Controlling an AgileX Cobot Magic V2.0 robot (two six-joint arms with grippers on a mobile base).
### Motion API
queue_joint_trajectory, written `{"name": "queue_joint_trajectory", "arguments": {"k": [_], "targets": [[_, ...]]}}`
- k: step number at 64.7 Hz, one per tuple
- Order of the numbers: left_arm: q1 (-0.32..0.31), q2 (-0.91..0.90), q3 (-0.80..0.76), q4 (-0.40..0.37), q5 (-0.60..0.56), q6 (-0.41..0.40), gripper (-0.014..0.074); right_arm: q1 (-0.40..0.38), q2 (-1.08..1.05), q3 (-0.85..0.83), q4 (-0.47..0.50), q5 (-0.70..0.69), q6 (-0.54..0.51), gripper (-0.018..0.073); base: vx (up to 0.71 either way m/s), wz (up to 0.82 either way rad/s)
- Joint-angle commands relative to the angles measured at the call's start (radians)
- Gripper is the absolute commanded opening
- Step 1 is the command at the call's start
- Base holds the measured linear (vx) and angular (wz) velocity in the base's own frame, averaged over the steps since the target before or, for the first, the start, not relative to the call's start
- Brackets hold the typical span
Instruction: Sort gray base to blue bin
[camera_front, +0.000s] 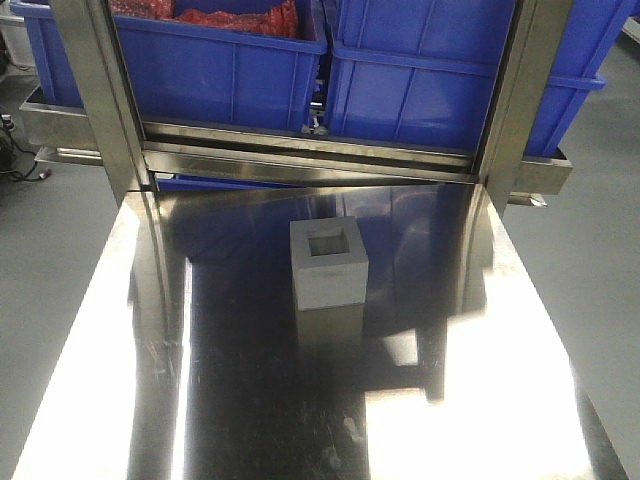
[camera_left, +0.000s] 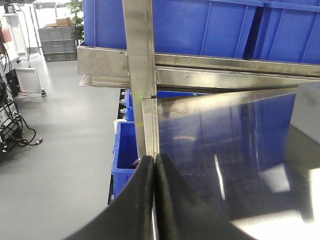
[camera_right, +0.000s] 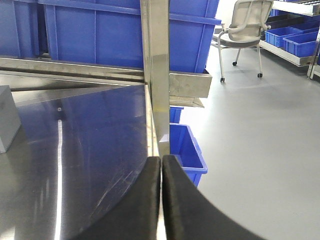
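Base (camera_front: 328, 265) sat upright on steel table (camera_front: 150, 400), approx. mid-table, square recess facing up. Nothing touched it.

Behind table: steel rack (camera_front: 300, 150) w/ two blue bins side by side, both well apart from base. L bin (camera_front: 220, 75) held red material (camera_front: 230, 18). R bin (camera_front: 440, 90): contents not visible.

L gripper (camera_left: 155, 172): fingers pressed flat together, nothing between them, over table's left edge, pointing toward rack post (camera_left: 140, 50). In that view base (camera_left: 310, 110) showed only as a gray slab at the right edge, apart from gripper.

R gripper (camera_right: 161, 172): fingers likewise pressed together, empty, over table's right edge. Base (camera_right: 7, 117) was at far left of that view, well apart.

Misc: small floor bins (camera_right: 187, 147) low beside table on right side, another on left. Chair (camera_right: 245, 25) on floor in right bkgd. Gray crates (camera_left: 60, 40) in left bkgd.
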Motion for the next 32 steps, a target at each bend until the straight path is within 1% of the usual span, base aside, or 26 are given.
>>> {"name": "queue_joint_trajectory", "arguments": {"k": [1,32], "targets": [[0.004,-0.012,-0.020,-0.005,-0.076,-0.003,0.0002,-0.001,0.001,0.000,-0.005,-0.075,-0.009,-0.0005,0.00,0.00],[0.004,-0.012,-0.020,-0.005,-0.076,-0.003,0.0002,-0.001,0.001,0.000,-0.005,-0.075,-0.009,-0.0005,0.00,0.00]]}}
